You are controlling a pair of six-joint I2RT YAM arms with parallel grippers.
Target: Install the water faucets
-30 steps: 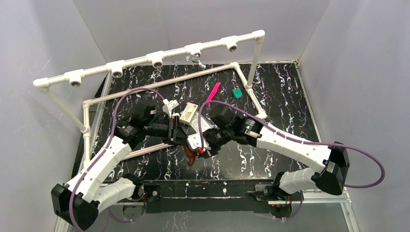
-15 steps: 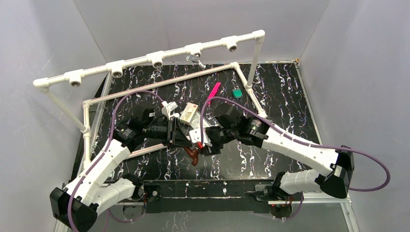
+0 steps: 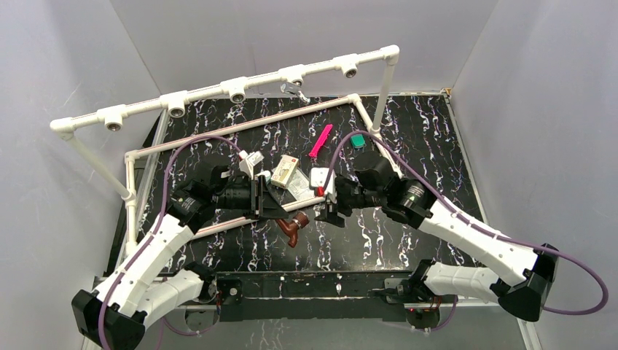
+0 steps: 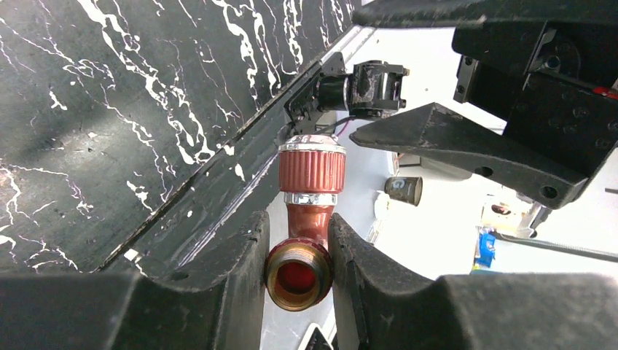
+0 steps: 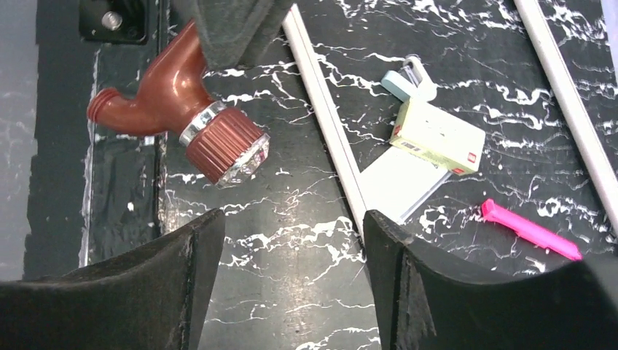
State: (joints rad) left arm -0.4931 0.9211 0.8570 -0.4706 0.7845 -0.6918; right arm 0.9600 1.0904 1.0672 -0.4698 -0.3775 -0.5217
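The dark reddish-brown faucet (image 3: 293, 230) hangs at the table's front middle with its ribbed handle (image 4: 312, 162) pointing away from the fingers. My left gripper (image 3: 281, 216) is shut on its body, just behind the threaded brass inlet (image 4: 299, 274). My right gripper (image 3: 328, 210) is open and empty, just right of the faucet and apart from it. In the right wrist view the faucet (image 5: 175, 102) lies above my spread fingers (image 5: 430, 277). The shiny silver faucet (image 3: 294, 90) hangs under a tee socket on the white pipe rail.
A white pipe frame (image 3: 237, 91) with several tee sockets spans the back. A low white pipe (image 3: 233, 224) runs under the left gripper. A pink flat strip (image 3: 321, 141), a small green piece (image 3: 357, 141) and cream boxes (image 3: 286, 170) lie mid-table.
My right gripper has drawn back to the right and up, away from the brown faucet, and now stands open. My left gripper keeps holding the faucet, almost in place.
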